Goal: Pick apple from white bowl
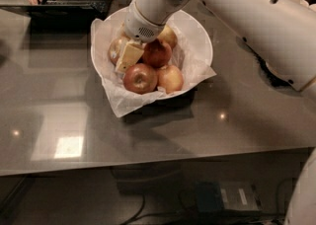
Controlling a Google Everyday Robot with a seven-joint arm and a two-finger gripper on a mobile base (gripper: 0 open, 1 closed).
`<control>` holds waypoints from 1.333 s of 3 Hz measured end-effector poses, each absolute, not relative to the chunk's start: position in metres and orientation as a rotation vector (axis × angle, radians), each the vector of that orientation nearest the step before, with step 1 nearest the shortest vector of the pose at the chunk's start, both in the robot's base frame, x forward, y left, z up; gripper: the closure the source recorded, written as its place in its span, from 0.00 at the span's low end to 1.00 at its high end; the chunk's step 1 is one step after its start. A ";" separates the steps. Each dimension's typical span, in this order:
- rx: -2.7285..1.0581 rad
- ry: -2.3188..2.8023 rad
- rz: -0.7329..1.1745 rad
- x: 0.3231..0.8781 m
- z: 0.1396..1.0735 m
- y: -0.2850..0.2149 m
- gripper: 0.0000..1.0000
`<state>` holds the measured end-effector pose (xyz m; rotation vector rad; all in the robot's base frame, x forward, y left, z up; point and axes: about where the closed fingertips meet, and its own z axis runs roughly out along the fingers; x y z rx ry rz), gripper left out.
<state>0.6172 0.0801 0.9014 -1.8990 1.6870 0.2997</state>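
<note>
White bowl (207,39) upper ctr: hand (127,57) at golden-brown apple (115,49) (grip state: can't tell). Prob. grasp step; nxt needs firm close & lift.

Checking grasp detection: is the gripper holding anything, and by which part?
Cannot tell. The gripper is down in the white bowl, against the apple; no hold is visible.

no legible text anywhere, hand (127,57) inside white bowl (200,34)
</note>
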 end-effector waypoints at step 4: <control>-1.902 1.725 0.289 0.624 0.885 0.079 0.95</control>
